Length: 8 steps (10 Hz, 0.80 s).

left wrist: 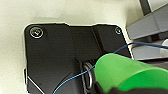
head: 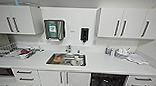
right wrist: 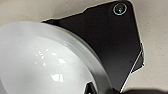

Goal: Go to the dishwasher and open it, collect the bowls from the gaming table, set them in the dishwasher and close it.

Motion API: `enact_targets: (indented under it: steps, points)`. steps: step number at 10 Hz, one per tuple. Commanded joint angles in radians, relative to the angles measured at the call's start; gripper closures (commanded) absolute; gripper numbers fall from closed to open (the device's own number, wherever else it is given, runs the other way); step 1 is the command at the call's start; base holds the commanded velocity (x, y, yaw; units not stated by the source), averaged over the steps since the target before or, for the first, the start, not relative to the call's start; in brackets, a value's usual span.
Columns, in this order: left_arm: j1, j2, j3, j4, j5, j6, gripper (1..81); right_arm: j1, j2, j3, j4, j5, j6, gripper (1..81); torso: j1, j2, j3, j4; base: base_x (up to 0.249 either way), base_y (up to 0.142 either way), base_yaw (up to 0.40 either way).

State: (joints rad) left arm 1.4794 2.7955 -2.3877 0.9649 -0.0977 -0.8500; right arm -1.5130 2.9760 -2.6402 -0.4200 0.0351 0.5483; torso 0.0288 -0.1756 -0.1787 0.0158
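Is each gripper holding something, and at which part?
A bright green plastic bowl shows close by the left wrist, a glossy white bowl by the right. Whether either is held, and where, cannot be told.

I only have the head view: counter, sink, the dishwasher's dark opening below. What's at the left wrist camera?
Observer: A bright green bowl shows large there, in front of the robot's dark plate.
Operator: And the right wrist?
Observer: A glossy white dish, rounded like a bowl, not red-orange.
Operator: Anything near the green bowl?
Observer: A thin blue wire crosses the plate to the bowl's edge; whether it touches, I cannot tell.
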Motion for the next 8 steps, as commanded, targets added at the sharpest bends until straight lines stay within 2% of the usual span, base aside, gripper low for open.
enact_targets:
  steps: [1,3,8]
  points:
    - [-0.05,-0.013,0.011,-0.002,0.027,-0.001,81.1,0.056,0.02,0.025,-0.014,-0.011,-0.005,81.1,0.0,0.0,0.0,0.0,0.0,-0.203,0.0]
    - [-0.05,-0.014,0.011,-0.002,0.027,-0.001,81.1,0.056,0.02,0.025,-0.014,-0.01,-0.007,81.1,0.0,0.0,0.0,0.0,0.0,-0.096,0.0]
    - [-0.05,-0.014,0.011,-0.002,0.027,-0.001,81.1,0.056,0.019,0.025,-0.014,-0.009,-0.005,81.1,0.0,0.0,0.0,0.0,0.0,0.0,0.0]
